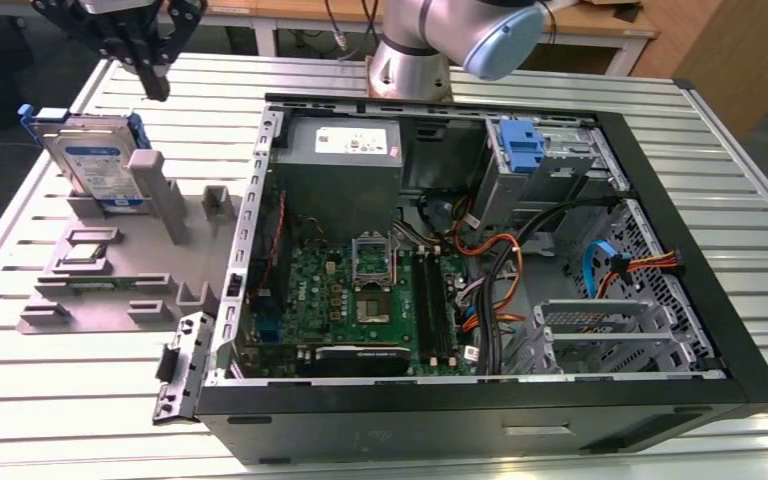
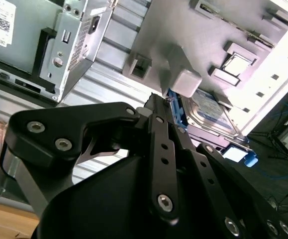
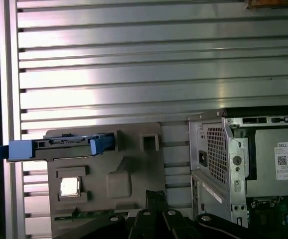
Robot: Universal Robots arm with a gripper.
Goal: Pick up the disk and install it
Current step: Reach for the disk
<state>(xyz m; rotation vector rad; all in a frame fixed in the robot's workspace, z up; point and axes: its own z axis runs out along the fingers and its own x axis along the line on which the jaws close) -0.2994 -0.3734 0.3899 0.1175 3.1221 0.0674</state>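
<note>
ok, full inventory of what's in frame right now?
disk: one, silver-grey with blue rails, standing on edge in the fixture
fixture: one, grey, on the table, at the exterior view's left of the case
computer case: one, black, open, mid-table
power supply: one, grey, inside the case
motherboard: one, green, inside the case
bracket: one, blue, on the drive cage
table: one, slatted metal
arm: one, grey, at the case's far side
gripper: one, black, near the disk, not touching
</note>
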